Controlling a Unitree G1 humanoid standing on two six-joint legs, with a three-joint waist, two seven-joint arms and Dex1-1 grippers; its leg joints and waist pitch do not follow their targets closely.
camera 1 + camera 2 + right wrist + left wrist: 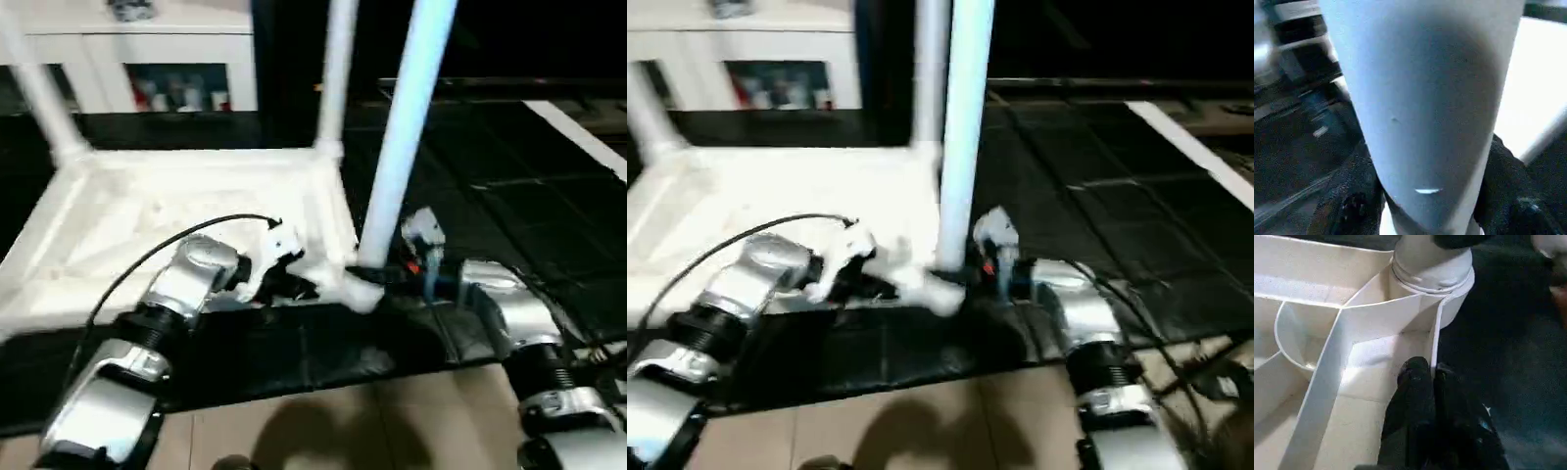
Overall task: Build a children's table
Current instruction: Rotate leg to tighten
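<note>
Table (186, 196) upside-down, light rigid plastic. Left gripper (1431, 377) pinches thin frame rib. Right gripper (1425, 196) clasps smooth leg (407, 127) near socket; best hold low.

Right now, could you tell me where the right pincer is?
In the head views, the right pincer sits right of centre, clasping the base of the nearest upright leg at the upturned table's near right corner.

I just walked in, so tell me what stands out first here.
The children's table lies upside down on the black-covered worktable, legs pointing up. At its near right corner the right gripper clasps the nearest leg low down. The left gripper pinches the frame's rim beside that leg's socket.
</note>
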